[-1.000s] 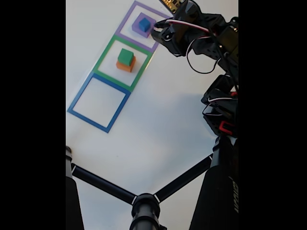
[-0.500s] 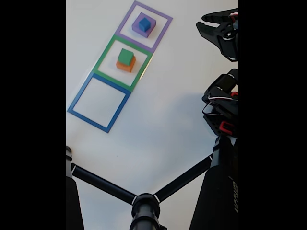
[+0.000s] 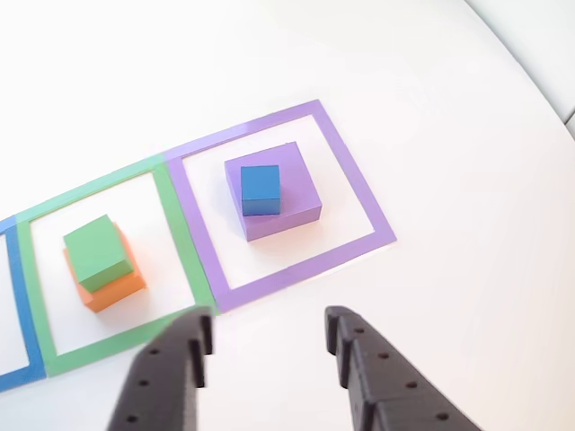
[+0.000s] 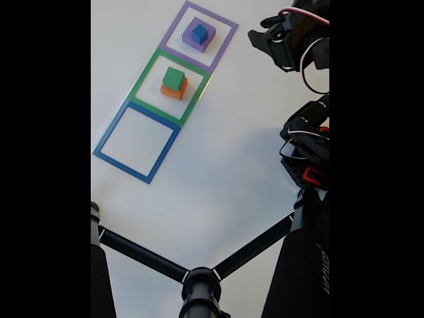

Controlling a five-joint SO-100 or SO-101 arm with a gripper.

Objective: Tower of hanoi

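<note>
The black two-finger gripper (image 3: 267, 346) hangs above the white table (image 3: 431, 117) with its jaws spread wide and nothing between them, at about 3 o'clock from the purple square outline (image 3: 355, 193) in the fixed view. Inside that outline lies the wide flat purple block (image 3: 292, 211), and the small blue cube (image 3: 260, 190) sits on it, off-centre toward the block's 7 o'clock corner. In the green square outline (image 3: 175, 238), at 9 o'clock of the purple one, the green block (image 3: 97, 253) rests on the flat orange block (image 3: 115, 289). The blue square outline (image 4: 136, 142) holds no block in the fixed view.

Judged from this layout, the likely step is to pick the blue cube. To do it well, the gripper should descend squarely over the cube, jaws aligned with two opposite faces, and close only on the cube, above the purple block's top, so that the lower block is not dragged. The cube's offset calls for centring on the cube itself, not on the outline.

The table is smooth, matte white and brightly lit. In the fixed view, black tripod legs (image 4: 142, 255) cross the lower table, and the arm's body (image 4: 308, 149) stands at 3 o'clock.
</note>
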